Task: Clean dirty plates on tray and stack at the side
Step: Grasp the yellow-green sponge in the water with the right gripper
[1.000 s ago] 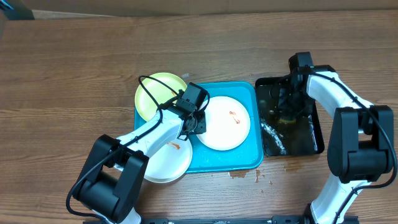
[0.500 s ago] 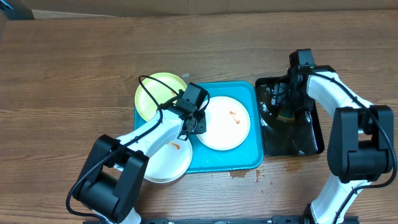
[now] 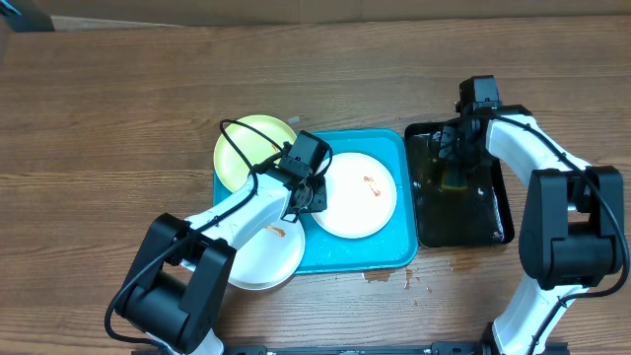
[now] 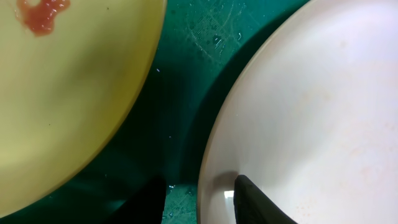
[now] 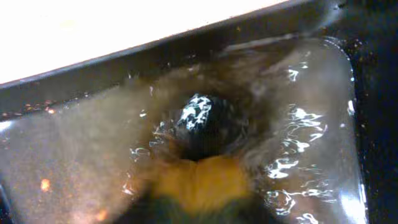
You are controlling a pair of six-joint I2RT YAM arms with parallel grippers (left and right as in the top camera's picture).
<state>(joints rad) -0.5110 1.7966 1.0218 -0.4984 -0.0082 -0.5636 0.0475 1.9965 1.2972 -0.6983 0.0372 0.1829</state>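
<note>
Smooth plastic plates (image 3: 353,194), scratched glossy tray (image 3: 394,251), wood-grain table (image 3: 118,118).

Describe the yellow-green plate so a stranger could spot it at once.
Find the blue tray in the middle of the wooden table. At its far left corner sits a round plate. It alone is pale yellow-green; the two beside it are white.
</note>
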